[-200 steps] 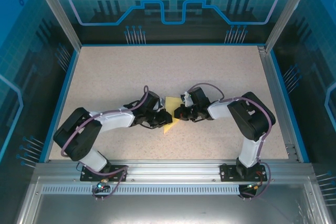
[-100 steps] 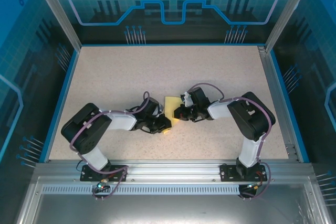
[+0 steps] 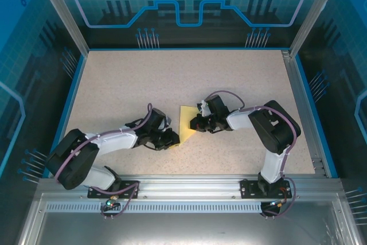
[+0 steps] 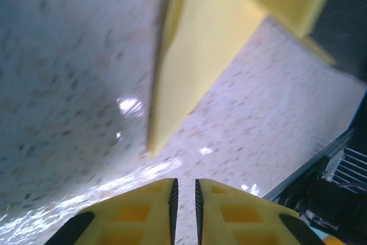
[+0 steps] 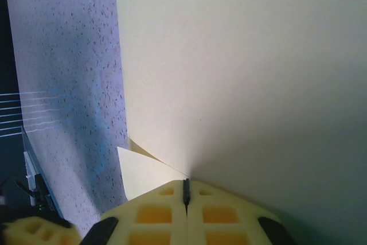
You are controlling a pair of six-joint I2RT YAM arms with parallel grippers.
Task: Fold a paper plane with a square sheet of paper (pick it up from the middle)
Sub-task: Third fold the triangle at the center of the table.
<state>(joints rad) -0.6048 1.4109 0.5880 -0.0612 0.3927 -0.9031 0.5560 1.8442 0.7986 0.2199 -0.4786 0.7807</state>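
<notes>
Right tool (image 5: 185, 190): I see it clamped on one edge of the yellow sheet (image 5: 241, 73), jaws fully together on the paper.
Left tool (image 4: 184, 196): its yellow fingers (image 4: 143, 213) stand a narrow slit apart with nothing between them; it hovers low just short of the sheet's near corner.
Sheet: it lies mid-worktop (image 3: 172, 84) between both tools (image 3: 184, 120), partly folded, one flap raised.
Step in hand: I judge an early fold, the right tool pinning the paper.
Next move: I reckon the right tool must open and back off the sheet, while the left tool moves back up onto the sheet's left edge.
</notes>
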